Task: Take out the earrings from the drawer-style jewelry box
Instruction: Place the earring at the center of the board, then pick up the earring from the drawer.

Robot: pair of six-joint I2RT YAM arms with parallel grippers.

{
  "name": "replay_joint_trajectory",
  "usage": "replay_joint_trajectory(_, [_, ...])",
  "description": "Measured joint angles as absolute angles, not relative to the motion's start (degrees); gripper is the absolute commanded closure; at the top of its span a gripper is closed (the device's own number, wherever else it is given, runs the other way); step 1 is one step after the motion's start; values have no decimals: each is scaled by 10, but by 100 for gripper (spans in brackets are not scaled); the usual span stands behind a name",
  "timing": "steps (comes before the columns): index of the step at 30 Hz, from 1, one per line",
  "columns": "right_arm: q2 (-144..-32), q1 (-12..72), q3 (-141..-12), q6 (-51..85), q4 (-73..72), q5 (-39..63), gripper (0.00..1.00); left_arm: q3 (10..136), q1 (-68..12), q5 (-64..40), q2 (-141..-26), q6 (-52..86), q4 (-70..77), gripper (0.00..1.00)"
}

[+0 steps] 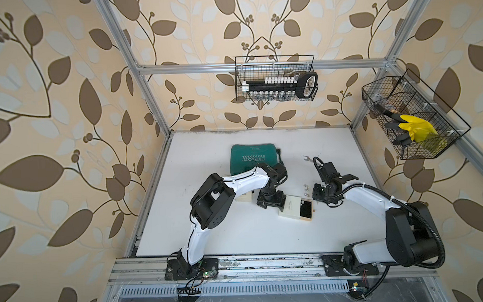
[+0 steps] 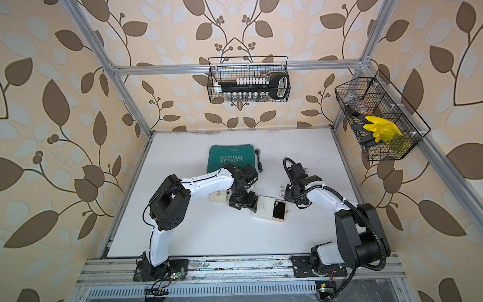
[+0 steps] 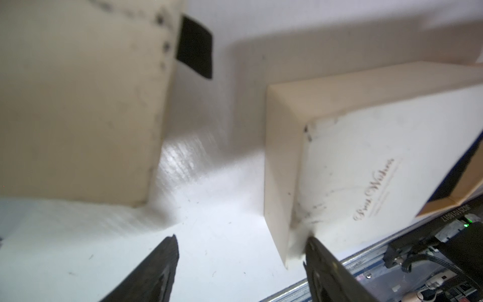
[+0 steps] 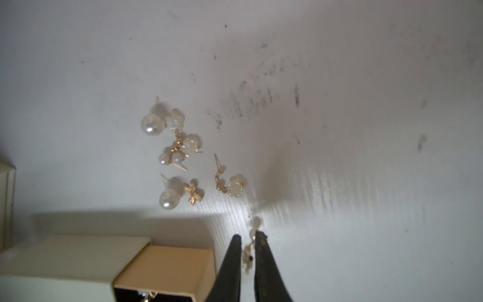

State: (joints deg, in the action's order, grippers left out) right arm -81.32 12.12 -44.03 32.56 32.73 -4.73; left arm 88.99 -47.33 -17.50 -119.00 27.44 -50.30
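Roughly at 4 o'clock of the white bench [image 1: 237, 234] centre: cream jewelry box [image 1: 290, 208], lying flat, black-lined drawer [image 1: 306, 209] pulled out toward 3 o'clock. Shows a tiny glint on the drawer's dark lining, too small to name.

Just at 12 o'clock of the drawer, loose on the bench: the earrings [image 4: 180, 154], pearl and gold-toned pieces in a close cluster, apart from the box.

Near 3 o'clock of that cluster: right tool [image 4: 248, 236], pointing down, fingers almost together with a narrow gap, and a single earring [image 4: 248, 255] in that gap. Cannot tell whether pinched or loose.

At 9 o'clock of the box: left tool [image 3: 241, 238], spread wide with nothing clamped, one fingertip [image 3: 317, 251] at the box's corner.

Partly under the left arm: a second cream box [image 1: 243, 197].

At 12 o'clock of bench centre: a closed green case [image 1: 253, 156].

On the back wall: a wire basket [image 1: 242, 82] holding a black rack [image 1: 274, 85] of white-capped pieces.

At 2 o'clock: a side basket [image 1: 371, 94] holding a yellow glove [image 1: 416, 127] and black-handled tools.
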Motion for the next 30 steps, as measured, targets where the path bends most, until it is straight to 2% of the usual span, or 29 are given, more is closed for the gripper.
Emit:
replay_joint_trajectory(3, [-810, 121, -441, 327, 320, -44, 71, 888, -473, -175, -1189, 275, -501, 22])
replay_joint_trajectory(14, [-700, 153, -429, 325, 309, 35, 71, 885, -477, -175, -1187, 275, -498, 22])
replay_joint_trajectory(20, [-709, 172, -397, 326, 305, 77, 72, 889, -477, -175, -1190, 275, -502, 22])
replay_joint_trajectory(30, [-748, 190, -391, 326, 288, 93, 72, 892, -477, -175, -1191, 274, -505, 22])
